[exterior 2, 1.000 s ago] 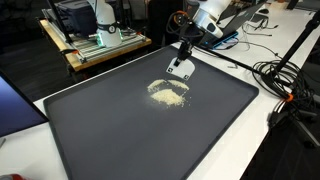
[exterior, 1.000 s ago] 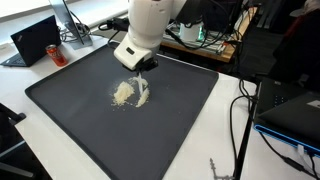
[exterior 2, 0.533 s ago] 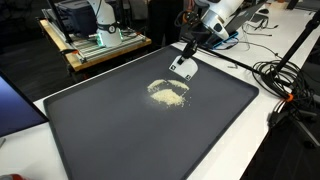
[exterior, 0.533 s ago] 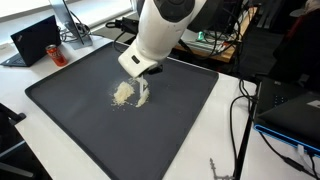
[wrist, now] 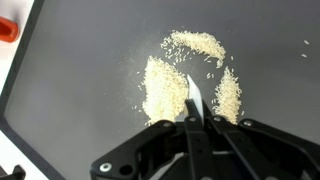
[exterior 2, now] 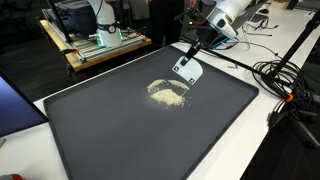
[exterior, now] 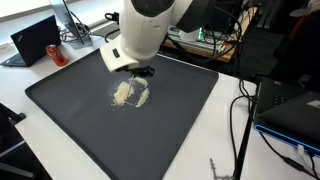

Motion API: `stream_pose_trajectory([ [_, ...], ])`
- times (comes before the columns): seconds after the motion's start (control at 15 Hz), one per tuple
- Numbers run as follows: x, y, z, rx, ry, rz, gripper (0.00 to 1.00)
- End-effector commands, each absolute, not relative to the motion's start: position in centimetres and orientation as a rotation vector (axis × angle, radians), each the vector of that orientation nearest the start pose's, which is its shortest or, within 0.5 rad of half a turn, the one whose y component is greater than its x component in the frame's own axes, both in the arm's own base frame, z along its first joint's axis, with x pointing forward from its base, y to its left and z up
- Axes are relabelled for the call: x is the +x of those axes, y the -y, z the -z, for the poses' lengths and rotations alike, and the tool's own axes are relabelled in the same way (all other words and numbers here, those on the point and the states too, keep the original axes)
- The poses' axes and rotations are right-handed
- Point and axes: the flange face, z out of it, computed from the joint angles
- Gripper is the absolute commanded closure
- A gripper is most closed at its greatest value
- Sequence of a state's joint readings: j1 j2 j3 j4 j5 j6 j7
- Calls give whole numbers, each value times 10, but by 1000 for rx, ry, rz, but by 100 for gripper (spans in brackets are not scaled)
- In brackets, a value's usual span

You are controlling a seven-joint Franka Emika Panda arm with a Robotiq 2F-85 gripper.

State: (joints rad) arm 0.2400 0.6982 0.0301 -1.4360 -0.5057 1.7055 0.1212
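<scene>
- The end effector (wrist: 190,122) is seen fully closed on a thin white card (wrist: 193,100), which is held edge-down.
- Rice grains (wrist: 165,88) are found on the black mat (exterior: 60,100), near its middle and somewhat toward the edge on the arm's side.
- The gathering is judged part done: two dense clumps and a thin arc are seen, with strays lying around them.
- The grains are placed just below the card, which appears lifted clear of them in an exterior view (exterior 2: 186,70).
</scene>
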Motion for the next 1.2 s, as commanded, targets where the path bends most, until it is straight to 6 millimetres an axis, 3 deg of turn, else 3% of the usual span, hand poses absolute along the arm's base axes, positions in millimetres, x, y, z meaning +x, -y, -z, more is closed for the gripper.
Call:
stream_pose_trajectory([
  [0.0,685,-127,-256,2568,-243,480,99],
  [0.33,700,-106,-254,2540,-182,614,99],
  [0.6,709,-88,-259,2590,-309,729,99],
  [1.13,717,-7,-286,2751,-520,928,99],
])
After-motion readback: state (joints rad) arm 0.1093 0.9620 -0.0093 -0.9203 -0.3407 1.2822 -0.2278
